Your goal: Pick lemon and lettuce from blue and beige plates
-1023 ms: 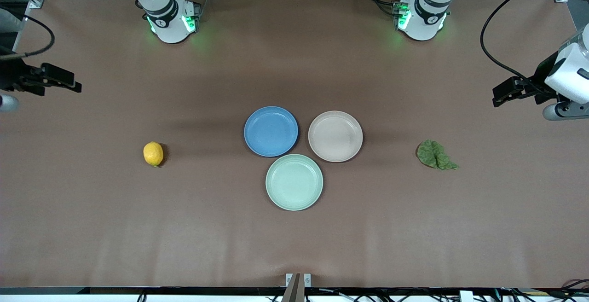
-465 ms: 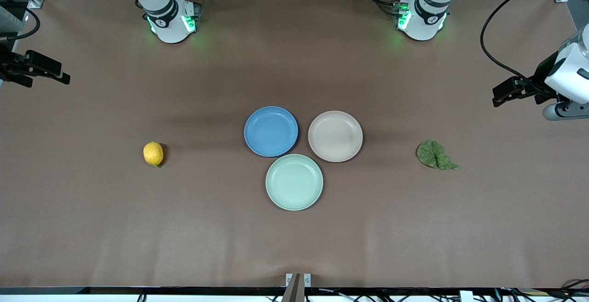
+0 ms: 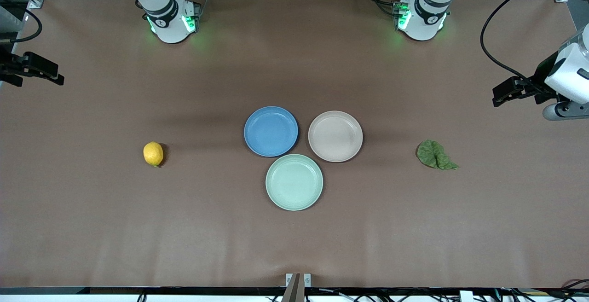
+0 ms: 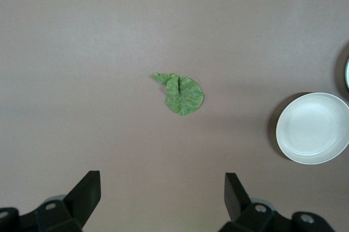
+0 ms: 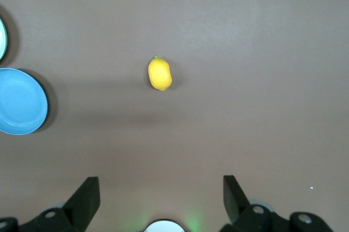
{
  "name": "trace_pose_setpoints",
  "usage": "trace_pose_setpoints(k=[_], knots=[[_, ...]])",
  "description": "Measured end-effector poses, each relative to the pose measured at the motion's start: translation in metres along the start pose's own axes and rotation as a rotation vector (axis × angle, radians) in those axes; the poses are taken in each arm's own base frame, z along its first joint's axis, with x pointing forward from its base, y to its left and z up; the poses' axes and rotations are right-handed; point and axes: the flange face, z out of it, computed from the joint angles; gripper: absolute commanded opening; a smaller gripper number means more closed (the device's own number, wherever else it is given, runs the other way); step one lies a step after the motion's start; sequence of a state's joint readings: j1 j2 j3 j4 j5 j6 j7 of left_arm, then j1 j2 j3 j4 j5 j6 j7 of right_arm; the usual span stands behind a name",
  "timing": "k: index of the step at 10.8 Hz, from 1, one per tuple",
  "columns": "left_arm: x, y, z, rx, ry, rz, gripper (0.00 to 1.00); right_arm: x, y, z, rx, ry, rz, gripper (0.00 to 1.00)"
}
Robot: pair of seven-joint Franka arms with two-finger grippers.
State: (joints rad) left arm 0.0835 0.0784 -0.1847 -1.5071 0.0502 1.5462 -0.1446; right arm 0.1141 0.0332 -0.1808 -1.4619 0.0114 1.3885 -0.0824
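Note:
The yellow lemon (image 3: 153, 153) (image 5: 160, 73) lies on the bare table toward the right arm's end, apart from the plates. The green lettuce (image 3: 435, 154) (image 4: 182, 94) lies on the table toward the left arm's end. The blue plate (image 3: 271, 131) (image 5: 19, 101) and the beige plate (image 3: 335, 136) (image 4: 312, 128) stand side by side mid-table, both with nothing on them. My right gripper (image 3: 41, 72) (image 5: 162, 196) hangs open high over the table's edge at its end. My left gripper (image 3: 506, 92) (image 4: 162, 194) hangs open over the edge at the left arm's end.
A pale green plate (image 3: 294, 182) sits nearer to the front camera than the other two plates, touching close to both. The two arm bases (image 3: 172, 21) (image 3: 421, 16) stand along the table's back edge. A black cable (image 3: 487, 39) loops by the left arm.
My right gripper has drawn back toward the table's edge at its end, away from the lemon. The left arm, the lemon, the lettuce and the plates have not moved.

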Motion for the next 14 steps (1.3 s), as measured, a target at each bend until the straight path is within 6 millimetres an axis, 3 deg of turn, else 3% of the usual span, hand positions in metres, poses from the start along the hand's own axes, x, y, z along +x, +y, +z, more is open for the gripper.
trace_pose_setpoints(k=[14], knots=[[-0.0002,0.0006,-0.0016,0.0,0.003,0.045,1.0,0.0069,0.0005,-0.0061,-0.017,0.065,-0.001,1.0]])
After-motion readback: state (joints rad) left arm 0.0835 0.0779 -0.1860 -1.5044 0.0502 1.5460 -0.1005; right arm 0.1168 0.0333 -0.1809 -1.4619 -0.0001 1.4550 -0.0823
